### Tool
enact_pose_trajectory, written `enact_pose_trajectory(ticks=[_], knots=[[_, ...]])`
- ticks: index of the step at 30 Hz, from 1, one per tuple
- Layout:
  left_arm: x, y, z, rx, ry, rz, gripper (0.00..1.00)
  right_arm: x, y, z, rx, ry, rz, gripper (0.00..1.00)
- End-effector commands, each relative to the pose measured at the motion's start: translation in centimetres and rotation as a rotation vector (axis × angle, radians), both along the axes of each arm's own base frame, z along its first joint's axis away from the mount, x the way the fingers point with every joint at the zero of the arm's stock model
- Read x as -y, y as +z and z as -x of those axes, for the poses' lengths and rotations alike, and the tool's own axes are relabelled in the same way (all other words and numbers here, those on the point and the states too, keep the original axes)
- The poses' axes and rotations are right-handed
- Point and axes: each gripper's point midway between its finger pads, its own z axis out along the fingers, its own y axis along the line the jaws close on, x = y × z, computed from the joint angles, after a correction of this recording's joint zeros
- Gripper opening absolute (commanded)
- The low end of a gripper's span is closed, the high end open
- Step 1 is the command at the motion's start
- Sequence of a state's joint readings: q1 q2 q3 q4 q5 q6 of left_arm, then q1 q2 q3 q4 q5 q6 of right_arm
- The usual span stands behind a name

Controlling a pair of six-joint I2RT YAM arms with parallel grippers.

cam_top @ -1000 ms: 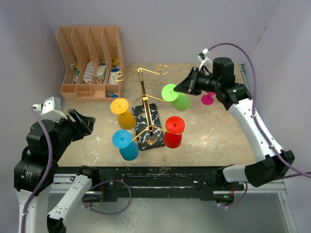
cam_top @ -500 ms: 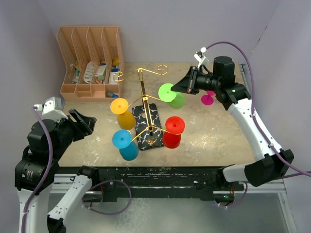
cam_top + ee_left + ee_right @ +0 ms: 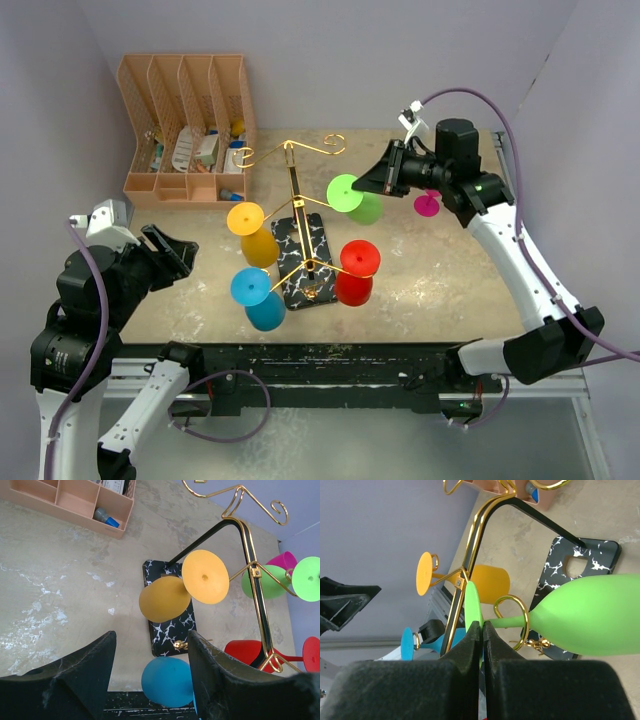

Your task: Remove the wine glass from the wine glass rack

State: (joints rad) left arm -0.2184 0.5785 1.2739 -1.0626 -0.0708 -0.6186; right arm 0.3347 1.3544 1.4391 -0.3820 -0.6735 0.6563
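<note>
- Lime-green plastic wine glass [image 3: 590,615]: hangs sideways, stem threaded through a curled hook of the thin gold wire rack [image 3: 294,190] on its black veined marble base; foot rim partly hidden by fingers [image 3: 465,655].
- Right gripper [image 3: 481,630]: pinched tight on that foot rim.
- Left gripper [image 3: 150,647]: jaws spread, empty, well apart from the rack.
- Magenta glass [image 3: 427,205]: mostly hidden behind right arm [image 3: 510,240].

The right gripper [image 3: 364,186] has carried the green wine glass [image 3: 345,190] slightly left, toward the wine glass rack [image 3: 294,190].
</note>
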Motion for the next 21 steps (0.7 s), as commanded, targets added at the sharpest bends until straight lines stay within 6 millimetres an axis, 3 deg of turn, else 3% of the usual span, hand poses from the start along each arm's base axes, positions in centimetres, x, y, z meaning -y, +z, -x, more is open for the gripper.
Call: enact_pose_trajectory(ticks=[1,4,15,21], knots=[[0.3,1.0,-0.6,0.035,-0.005,0.015,0.62,0.3,0.3,1.0,0.022,0.000,0.013,0.00],[0.2,1.0,-0.5,0.035,-0.002,0.011,0.62,0.3,0.6,0.7,0.042,-0.002,0.014,0.00],[0.5,0.5,-0.8,0.024,-0.009,0.025,0.62,-0.4,0.3,2.9,0.016,0.105,0.000,0.00],[0.5,0.7,-0.7,0.028,-0.009,0.025,0.62,0.2,-0.2,2.5,0.018,0.054,0.039,0.00]])
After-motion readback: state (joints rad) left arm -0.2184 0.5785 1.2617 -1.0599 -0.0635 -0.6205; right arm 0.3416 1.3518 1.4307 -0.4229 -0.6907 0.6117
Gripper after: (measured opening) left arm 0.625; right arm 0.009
